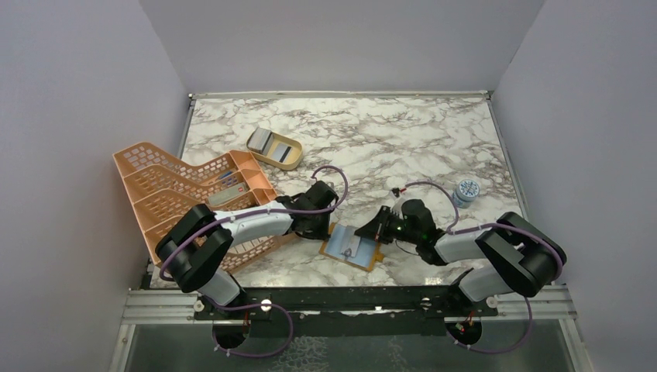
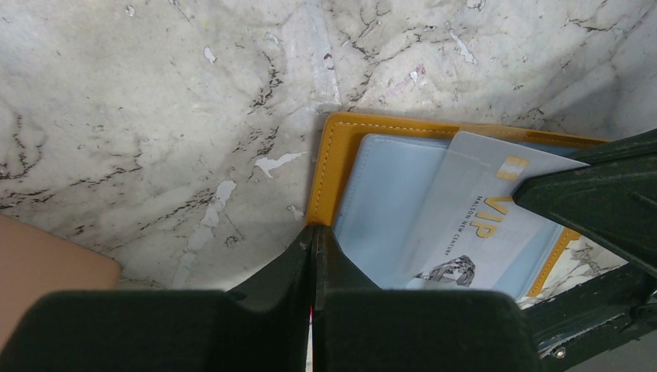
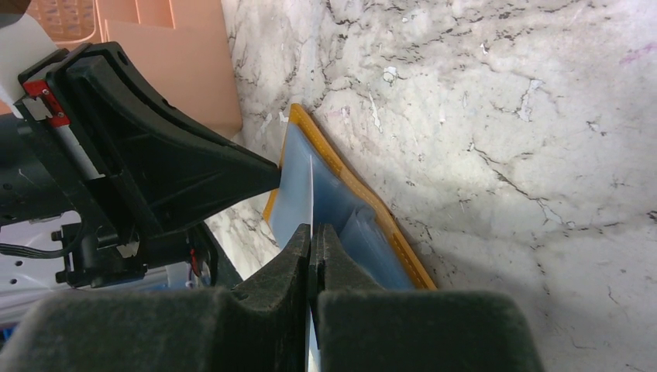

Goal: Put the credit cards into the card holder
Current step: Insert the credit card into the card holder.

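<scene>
My right gripper [image 3: 311,232] pinches one thin pale silver card [image 2: 472,225] over the open mustard-orange leather wallet [image 2: 372,194], which lies near me in the middle. My left gripper [image 2: 314,232], fingers shut tight, presses the wallet's left edge. I think no card is in yet. More seem to wait in the far tan oval dish [image 1: 251,142].

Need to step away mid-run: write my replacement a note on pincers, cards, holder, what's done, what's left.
Left pincer: shut, tip at the card holder edge.
Right pincer: shut on a VIP card, angled over the holder's blue inside.
Holder: open on the marble table, between the arms.
Done: this card is not visibly seated in a pocket.
Left: slide it in, then fetch what look like more cards in the tan dish.
</scene>
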